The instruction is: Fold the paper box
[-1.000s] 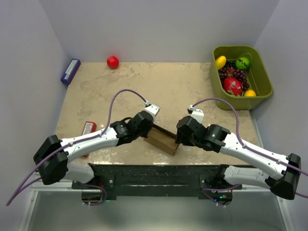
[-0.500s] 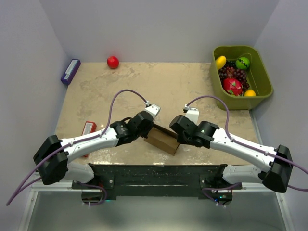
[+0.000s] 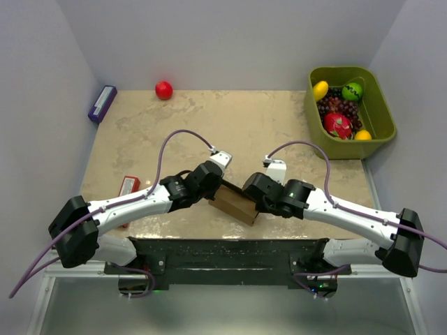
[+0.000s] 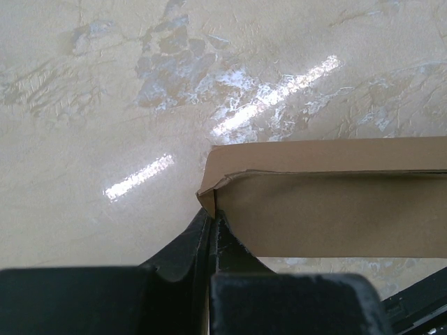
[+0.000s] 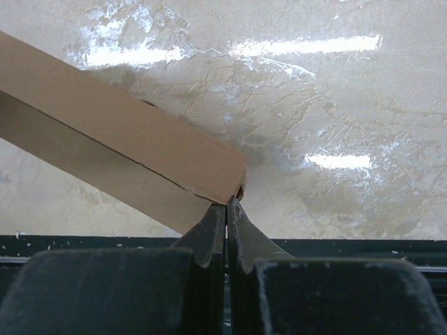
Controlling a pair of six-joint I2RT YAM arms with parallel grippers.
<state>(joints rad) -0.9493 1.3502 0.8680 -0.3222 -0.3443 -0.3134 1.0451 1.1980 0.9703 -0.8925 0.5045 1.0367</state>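
rectangular brown paper box (image 3: 234, 204) on glossy marbled table (image 3: 230, 118).

place: robot lab booth | signs: plain white walls (image 3: 230, 42); marble-look table (image 3: 251, 118); two bolted arms (image 3: 133, 202)

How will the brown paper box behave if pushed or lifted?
Probably light and thin-walled: the paper box shows thin cardboard edges at its corner. Likely to flex or crush under a hard pinch. Flat-sided on a glossy table, it should slide, not roll.
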